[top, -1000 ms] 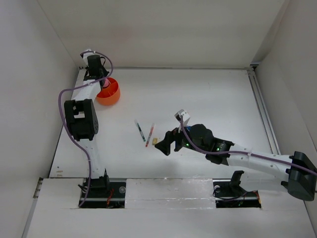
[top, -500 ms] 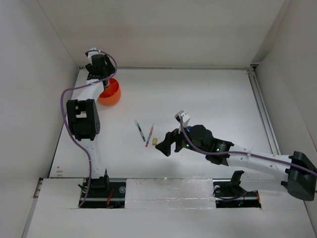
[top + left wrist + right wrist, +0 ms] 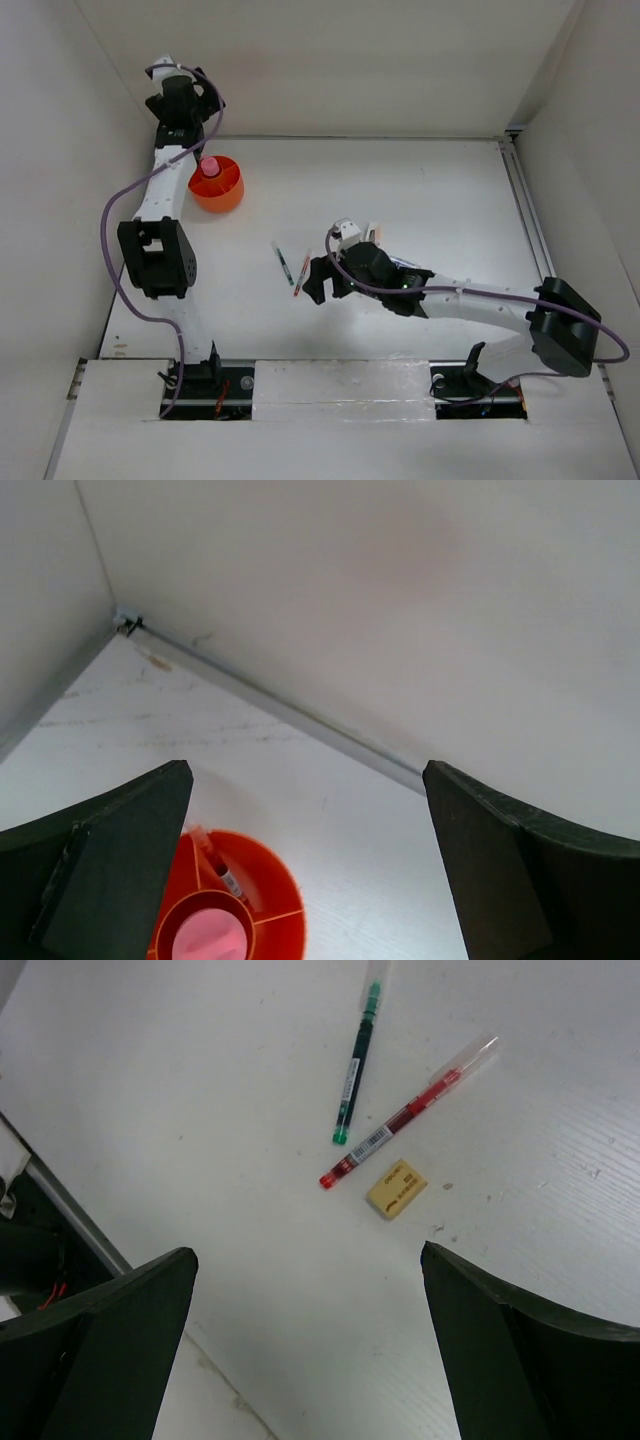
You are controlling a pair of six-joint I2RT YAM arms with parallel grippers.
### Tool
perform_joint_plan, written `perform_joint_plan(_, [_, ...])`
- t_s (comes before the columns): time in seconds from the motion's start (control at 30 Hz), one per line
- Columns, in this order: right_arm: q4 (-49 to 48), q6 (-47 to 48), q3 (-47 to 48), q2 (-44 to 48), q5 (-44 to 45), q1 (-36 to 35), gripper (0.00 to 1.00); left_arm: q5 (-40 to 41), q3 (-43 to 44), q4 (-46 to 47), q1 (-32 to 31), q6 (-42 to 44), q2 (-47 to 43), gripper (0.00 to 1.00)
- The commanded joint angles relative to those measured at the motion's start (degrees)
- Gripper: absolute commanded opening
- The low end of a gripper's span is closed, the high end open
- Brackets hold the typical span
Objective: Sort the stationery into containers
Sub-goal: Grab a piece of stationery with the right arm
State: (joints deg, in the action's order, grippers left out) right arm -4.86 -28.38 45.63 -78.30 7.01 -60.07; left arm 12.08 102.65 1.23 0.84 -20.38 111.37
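Observation:
The orange tub [image 3: 228,192] stands at the back left. A pink-capped tube [image 3: 209,167] is upright in its round middle compartment [image 3: 205,938], and a red pen [image 3: 218,867] leans in an outer one. My left gripper [image 3: 185,118] hangs above and behind the tub, open and empty [image 3: 308,780]. On the table lie a green-tipped dark pen [image 3: 352,1078], a red pen [image 3: 405,1117] and a tan eraser [image 3: 397,1188]. My right gripper [image 3: 310,1265] hovers open just short of them, over the eraser's spot in the top view [image 3: 315,280].
The back wall and its metal rail [image 3: 300,715] run close behind the tub. A side wall stands left of it. The table's near edge and a strip of base hardware [image 3: 60,1225] lie beside the right gripper.
My left gripper opened, letting go of the red pen in the tub, and lifted up and back. My right arm moved left toward the pens and eraser.

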Motion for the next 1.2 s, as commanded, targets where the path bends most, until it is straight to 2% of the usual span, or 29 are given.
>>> perform_joint_plan(0.0, [1.2, -1.6, 5.3, -2.1, 4.2, -0.5, 1.00, 0.4, 7.5, -5.2, -0.1, -1.4, -6.5, 1.00])
perform_joint_plan(0.1, [4.7, -3.0, 9.7, -5.8, 8.9, -0.5, 0.99, 0.4, 14.1, -12.7, -0.1, -3.9, -8.6, 1.00])
perform_joint_plan(0.17, [8.1, -3.9, 12.5, -8.4, 12.8, -0.5, 0.93, 2.2, 16.9, -17.1, -0.1, -5.9, -11.3, 1.00])
perform_joint_plan(0.23, [11.2, -4.4, 17.5, -12.8, 15.6, -0.5, 0.89, 2.8, 16.4, -23.7, -0.1, -11.5, -14.1, 1.00])
perform_joint_plan(0.33, [16.2, -6.2, 23.4, -17.8, 21.5, -0.5, 0.71, -0.1, 6.3, -25.2, -0.1, -15.8, -23.1, 1.00])
perform_joint_plan(0.37, [18.3, -6.9, 24.8, -18.7, 23.5, -0.5, 0.62, -1.3, 2.8, -25.2, -0.1, -18.7, -25.6, 1.00])
perform_joint_plan(0.4, [19.4, -6.9, 27.6, -19.9, 24.0, -0.5, 0.60, -2.7, -4.1, -24.4, -0.1, -19.7, -30.5, 1.00])
perform_joint_plan(0.5, [23.7, -7.7, 31.5, -24.3, 24.8, 0.0, 0.59, -8.0, -14.5, -22.2, -0.1, -19.5, -36.5, 1.00])
perform_joint_plan(0.6, [27.3, -9.6, 35.2, -27.8, 26.0, 0.7, 0.58, -9.8, -17.4, -23.8, -0.1, -16.1, -40.9, 1.00])
perform_joint_plan(0.8, [27.4, -10.7, 37.9, -33.3, 23.8, 4.3, 0.55, -11.1, -23.7, -28.5, -0.1, -6.1, -46.0, 1.00])
perform_joint_plan(0.97, [26.6, -10.6, 40.7, -37.2, 21.8, 6.4, 0.53, -13.1, -33.8, -24.5, -0.1, -5.8, -52.2, 1.00])
perform_joint_plan(1.17, [28.3, -11.2, 46.0, -42.8, 21.2, 6.4, 0.52, -14.9, -37.4, -22.2, -0.1, -5.3, -53.5, 1.00])
